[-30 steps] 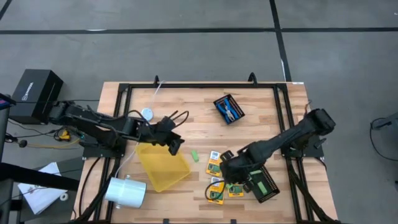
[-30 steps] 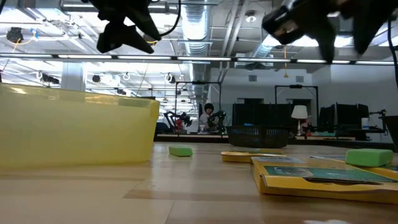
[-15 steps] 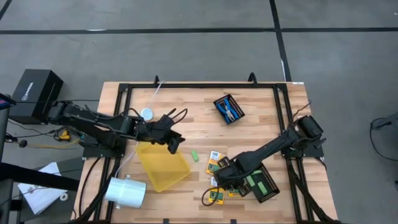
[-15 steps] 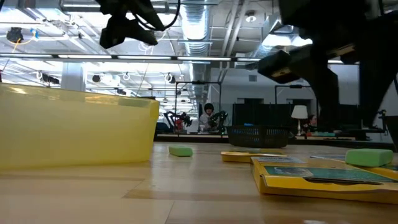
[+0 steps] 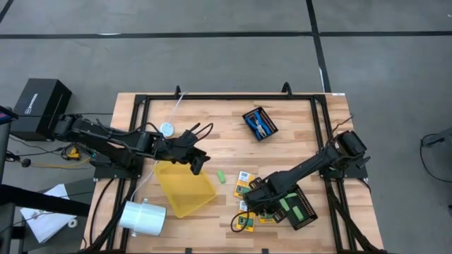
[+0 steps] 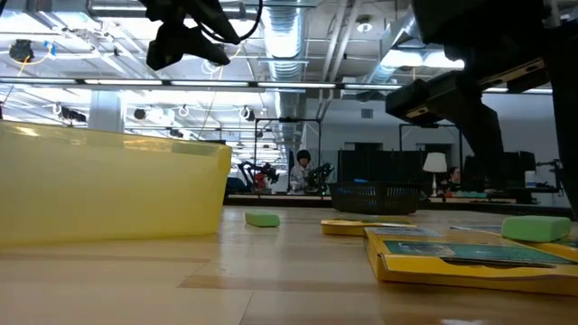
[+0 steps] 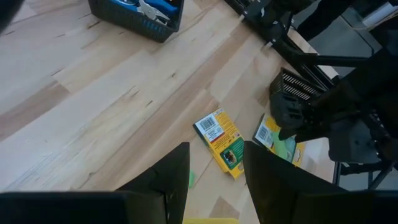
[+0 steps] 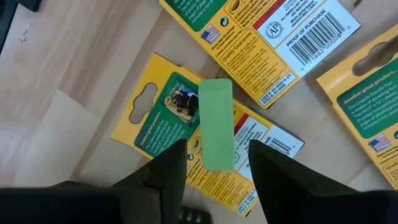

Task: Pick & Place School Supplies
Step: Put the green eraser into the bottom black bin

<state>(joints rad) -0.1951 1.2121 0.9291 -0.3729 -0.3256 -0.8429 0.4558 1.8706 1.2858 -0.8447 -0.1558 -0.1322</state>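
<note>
right gripper (image 8: pixel 214 163) fingers parted, empty | green stick (image 8: pixel 217 123) lies on a crayon box (image 8: pixel 180 134), dead ahead between your fingers, long axis in line with them | left gripper (image 7: pixel 216 169) open, well apart over yellow tray (image 5: pixel 185 189)

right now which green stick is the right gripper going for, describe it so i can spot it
Find the cluster of yellow-and-green boxes on the wooden table, beside the black mesh tray. The right gripper hangs over a green stick lying on one box. The other loose green stick lies on bare wood.
</note>
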